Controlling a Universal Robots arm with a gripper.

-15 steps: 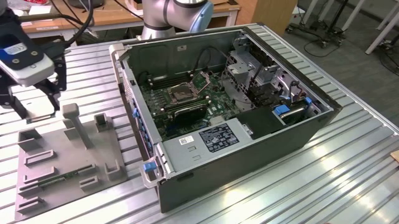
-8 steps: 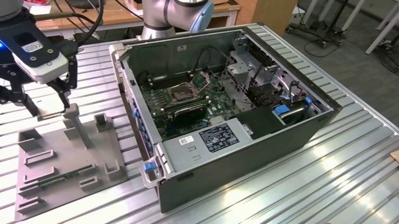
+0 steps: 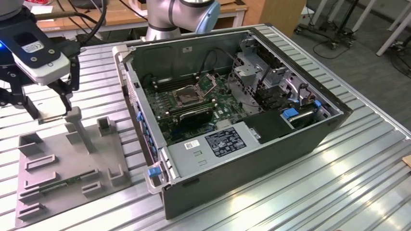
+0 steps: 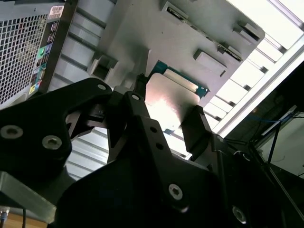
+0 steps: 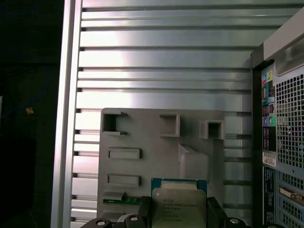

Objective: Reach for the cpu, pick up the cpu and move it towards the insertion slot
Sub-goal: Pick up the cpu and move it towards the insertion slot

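Note:
The cpu (image 5: 179, 202), a flat square chip with a silvery top and a green rim, sits between the two black fingers of my gripper (image 5: 179, 214), which is shut on it. In the second wrist view the cpu (image 4: 172, 97) shows from another side, pinched at two opposite edges by the gripper (image 4: 168, 108). In the exterior view the gripper (image 3: 50, 113) hangs at the far left, holding the cpu (image 3: 50, 117) just above the far end of a grey fixture plate (image 3: 64, 166). The insertion slot (image 3: 190, 95), a square dark-centred socket, lies on the motherboard inside the open computer case, well off to the exterior view's right.
The fixture plate carries upright posts (image 3: 76, 126) and a green memory stick (image 3: 57, 185). The open computer case (image 3: 257, 159) stands on a slatted aluminium table (image 3: 359, 163), its near wall between gripper and socket. The arm's base (image 3: 173, 19) rises behind the case.

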